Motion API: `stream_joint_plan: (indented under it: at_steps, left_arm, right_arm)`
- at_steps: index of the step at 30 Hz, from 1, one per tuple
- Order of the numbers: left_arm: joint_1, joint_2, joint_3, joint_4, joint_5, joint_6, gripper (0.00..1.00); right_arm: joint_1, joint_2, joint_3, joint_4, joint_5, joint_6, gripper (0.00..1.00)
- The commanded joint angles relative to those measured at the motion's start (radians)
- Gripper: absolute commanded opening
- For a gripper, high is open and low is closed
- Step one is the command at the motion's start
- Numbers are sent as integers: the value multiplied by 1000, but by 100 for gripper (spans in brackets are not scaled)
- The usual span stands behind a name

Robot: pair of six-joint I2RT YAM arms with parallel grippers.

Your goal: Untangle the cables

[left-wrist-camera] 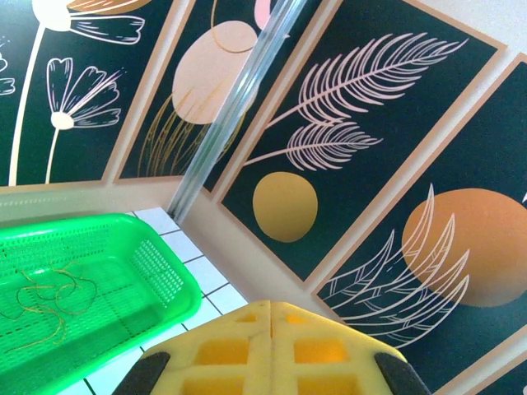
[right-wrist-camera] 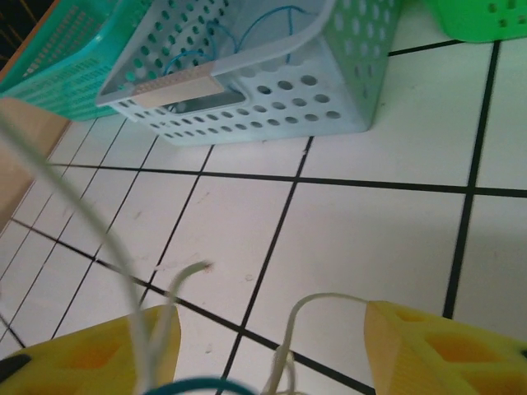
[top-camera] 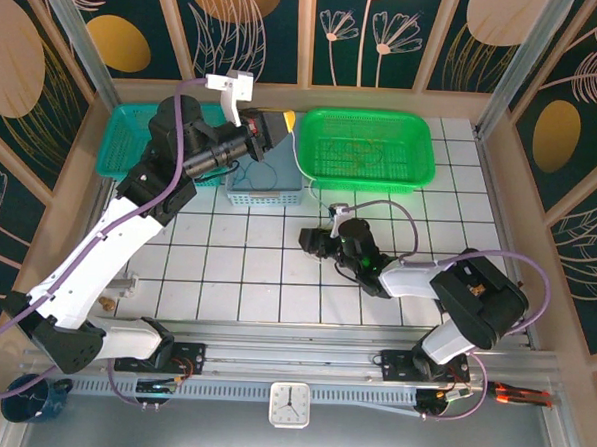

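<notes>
My right gripper [top-camera: 315, 242] is low over the white tiles, its yellow fingers [right-wrist-camera: 445, 350] wide open. Loose whitish cables [right-wrist-camera: 290, 341] and a blue cable [right-wrist-camera: 193, 385] lie between the fingers, pinched by neither. One long whitish strand [top-camera: 303, 172] runs from there up toward the raised left gripper [top-camera: 268, 130]. That gripper [left-wrist-camera: 271, 308] is shut, and the strand hangs from its fingertips. A yellowish cable [left-wrist-camera: 48, 294] lies squiggled in the green basket [top-camera: 421, 140]. Another blue cable [right-wrist-camera: 247, 37] sits in the light blue basket [right-wrist-camera: 329, 90].
The light blue basket [top-camera: 280, 195] stands below the left gripper, with a teal basket [top-camera: 117, 144] to its left. The green basket [left-wrist-camera: 160, 271] sits at the back by the patterned wall and a metal post [left-wrist-camera: 235, 107]. Purple arm cables [top-camera: 399, 211] loop behind the right arm.
</notes>
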Motion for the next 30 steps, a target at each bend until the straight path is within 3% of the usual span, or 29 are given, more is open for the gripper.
stream_joint_plan:
  at_steps: [1,3,4,6,16,23,30]
  left_arm:
    - [-4,-4,-15,46,15,-18,0]
    - [-4,-4,-19,48,16,-21,0]
    - [-4,-3,-22,49,17,-22,0]
    - [-3,-1,-26,50,18,-24,0]
    - [-4,2,-52,66,4,-29,0]
    - [-2,-6,-51,69,-15,-27,0]
    - [-2,-3,-11,59,-21,-20,0]
  right_arm:
    - [6,-45,32,-47,-37,-43,69]
    - [7,-61,36,-55,-45,-54,79]
    - [10,-72,38,-61,-47,-59,94]
    - [14,-98,39,-72,-45,-71,99]
    - [13,-223,90,-198,-15,-152,99]
    - [1,-207,83,-217,-14,-160,98]
    - [-30,-67,8,-72,-33,-99,84]
